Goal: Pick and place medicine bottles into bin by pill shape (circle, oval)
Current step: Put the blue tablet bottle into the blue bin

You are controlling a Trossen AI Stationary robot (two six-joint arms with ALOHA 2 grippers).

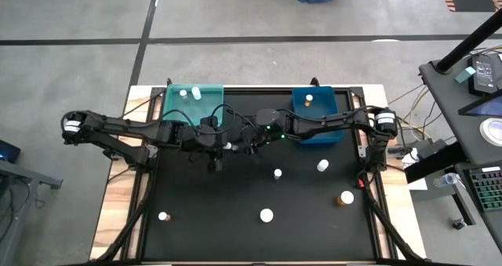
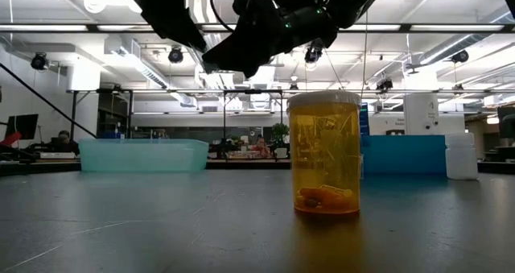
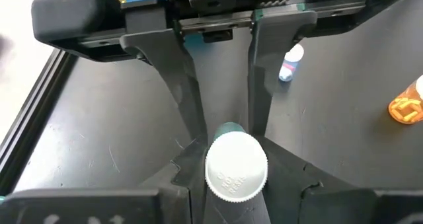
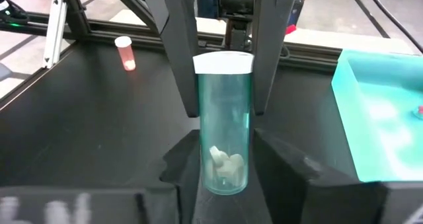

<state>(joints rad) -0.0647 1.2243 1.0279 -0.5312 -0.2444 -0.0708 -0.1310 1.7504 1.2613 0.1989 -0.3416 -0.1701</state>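
Note:
A clear green-tinted medicine bottle (image 1: 229,146) with a white cap and white pills inside is held tilted in the air, cap end up, above the middle of the black table, between my two grippers. My left gripper (image 1: 221,143) comes from the table's left and is shut on its cap end. My right gripper (image 1: 242,146) comes from the table's right and is shut on its base end. Both arms show at the top of the low view, well above the tabletop. My left gripper pinches the bottle at its white cap end (image 4: 223,63) between its two fingers (image 4: 180,59), one on each side. The fingers come from the table's left and lie along the bottle. The bottle is tilted and clear of the table. My right gripper pinches the same bottle at its base end (image 4: 223,174), where the pills lie, between its two fingers (image 3: 184,92). The fingers come from the table's right and lie along the bottle, meeting the left fingers end to end.
A teal bin (image 1: 174,101) at the back left holds two bottles. A blue bin (image 1: 328,118) at the back right holds one. Several loose bottles stand on the table's near half, among them an amber one (image 2: 323,154) with oval pills and a white one (image 1: 267,215).

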